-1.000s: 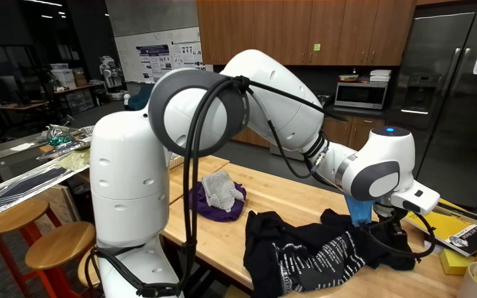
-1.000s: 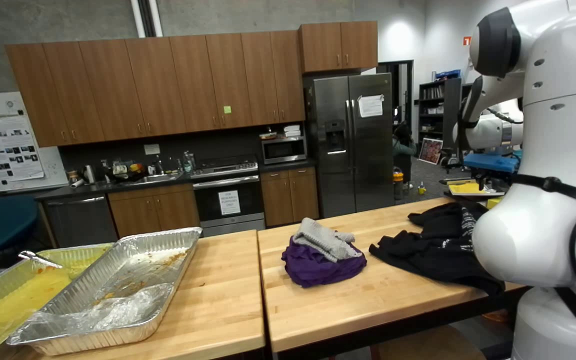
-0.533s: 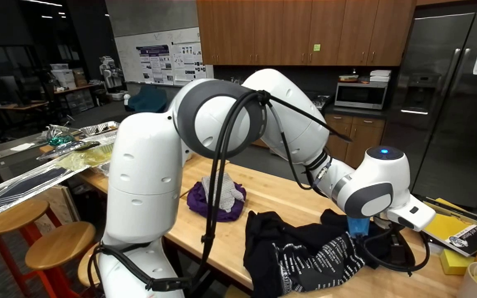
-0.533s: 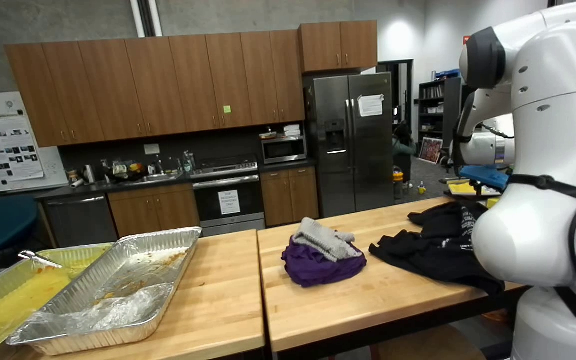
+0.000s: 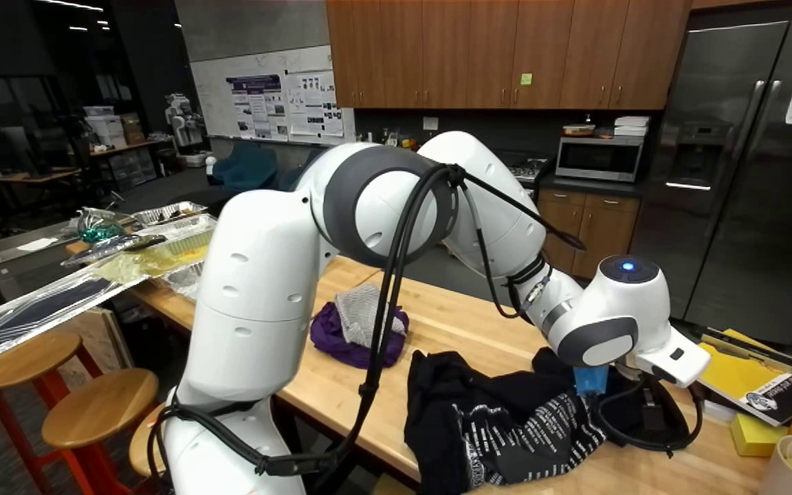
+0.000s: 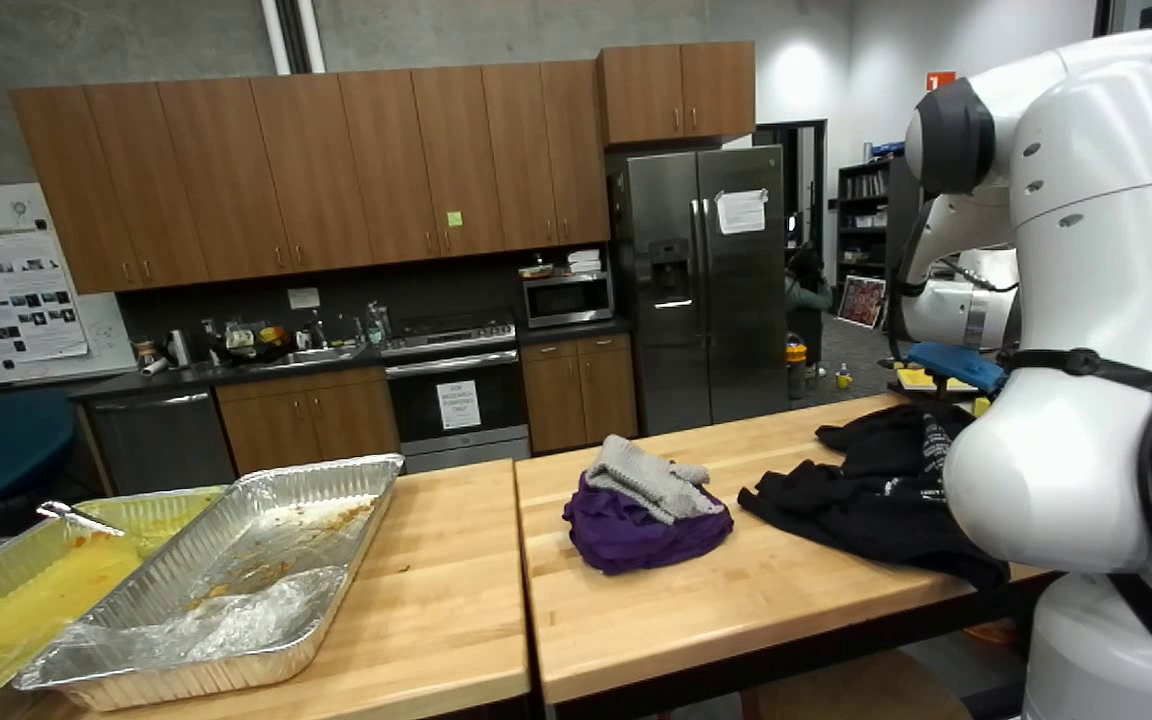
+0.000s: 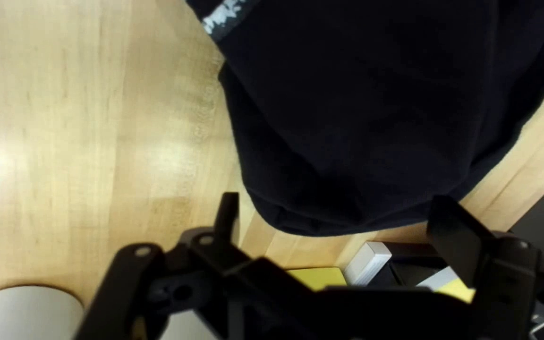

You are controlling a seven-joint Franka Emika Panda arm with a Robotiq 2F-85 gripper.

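In the wrist view my gripper (image 7: 335,203) stands wide open, one finger at each side of the picture. Between and beyond the fingertips lies the rounded end of a black garment (image 7: 357,123); nothing is gripped. The same black garment with white print (image 5: 526,426) is spread crumpled on the wooden table in both exterior views. In an exterior view the gripper (image 5: 652,412) points down over the garment's end, partly lost against the dark cloth and a looping black cable. Whether the fingertips touch the cloth cannot be made out.
Near the gripper are a yellow block (image 5: 757,434), yellow-and-black books (image 5: 753,378) and a white cup (image 7: 26,311). A purple cloth (image 6: 646,540) with a grey knit cloth (image 6: 651,480) on top lies farther along the table. Foil trays (image 6: 336,620) occupy the adjoining table.
The arm has come down and its hand has shifted slightly left in an exterior view, lowering the gripper over the garment's end. The garment and the other cloths look the same.
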